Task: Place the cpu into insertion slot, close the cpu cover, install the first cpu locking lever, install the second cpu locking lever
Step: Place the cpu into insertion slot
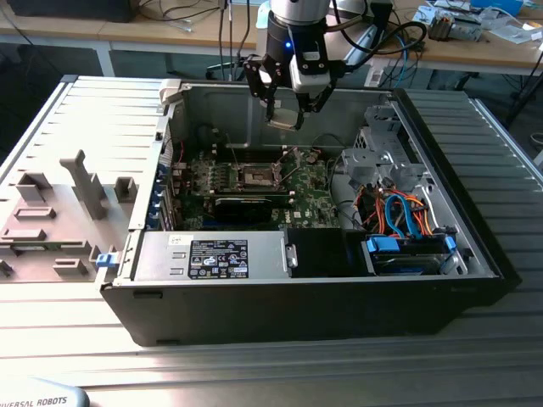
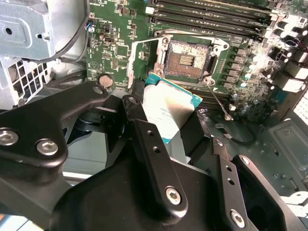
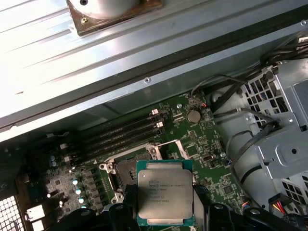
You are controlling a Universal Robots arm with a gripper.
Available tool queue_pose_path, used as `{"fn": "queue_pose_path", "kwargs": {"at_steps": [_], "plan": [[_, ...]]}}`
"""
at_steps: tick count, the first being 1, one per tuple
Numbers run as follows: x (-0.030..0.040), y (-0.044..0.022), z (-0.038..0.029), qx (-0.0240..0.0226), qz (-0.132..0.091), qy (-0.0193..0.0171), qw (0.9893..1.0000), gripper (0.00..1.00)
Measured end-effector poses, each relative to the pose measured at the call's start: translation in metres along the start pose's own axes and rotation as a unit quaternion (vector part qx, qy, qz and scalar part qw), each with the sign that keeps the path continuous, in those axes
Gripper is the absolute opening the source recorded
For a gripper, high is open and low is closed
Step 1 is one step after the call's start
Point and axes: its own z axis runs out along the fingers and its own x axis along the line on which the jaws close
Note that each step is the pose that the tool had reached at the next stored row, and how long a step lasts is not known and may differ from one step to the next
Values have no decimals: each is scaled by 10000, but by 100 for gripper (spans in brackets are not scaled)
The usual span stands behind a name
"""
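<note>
First wrist view, tool clamping cpu (socket bare)

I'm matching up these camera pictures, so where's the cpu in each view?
Exterior view: the cpu is held above the motherboard, inside the open case.
Second wrist view: cpu tilted, next to the empty socket.
First wrist view: cpu between the fingers, overlapping the socket.
Shared landmark: the socket, in all three views.
</note>
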Motion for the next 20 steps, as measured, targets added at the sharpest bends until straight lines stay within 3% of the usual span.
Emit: {"fn": "queue_pose_path", "kwargs": {"at_steps": [20], "plan": [[0,0,0,-6,283,-25,9996,54]]}}
